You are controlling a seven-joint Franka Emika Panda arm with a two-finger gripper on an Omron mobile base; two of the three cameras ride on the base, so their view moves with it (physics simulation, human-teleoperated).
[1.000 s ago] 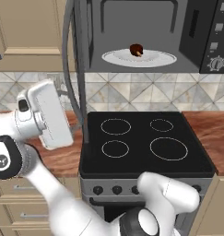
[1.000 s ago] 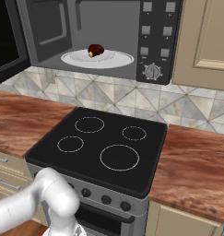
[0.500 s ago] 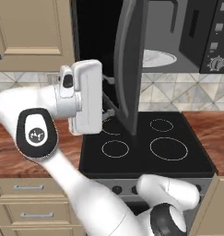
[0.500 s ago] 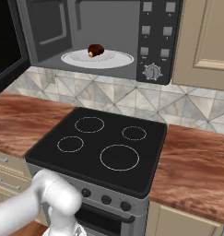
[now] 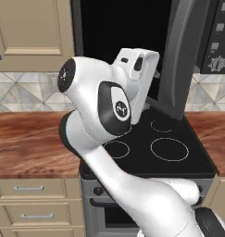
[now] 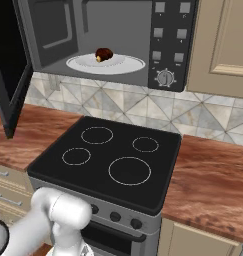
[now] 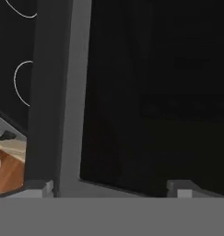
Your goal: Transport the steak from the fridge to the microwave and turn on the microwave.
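**Steak on the turntable, microwave door ajar**

The steak sits on the white plate inside the microwave, a little left of the plate's middle and toward its far side. It is a squat, rounded lump; its long axis cannot be told, though a small tan patch on its edge faces the near left. The microwave hangs above the black stove, with its button panel and knob at the right.

The door stands partly open, swung out over the far part of the stove. In the right base view its dark edge hangs at the far left, clear of the cavity.

The arm rises in front of the stove, its hand reaching up toward the door. In the hand view the end effector has its two tips spread wide, with nothing between them; the door's grey frame and dark pane lie close ahead of the fingertips, and whether they touch it cannot be told.

Reddish wood-grain surface runs to either side of the stove, with pale cabinets above and drawers below.
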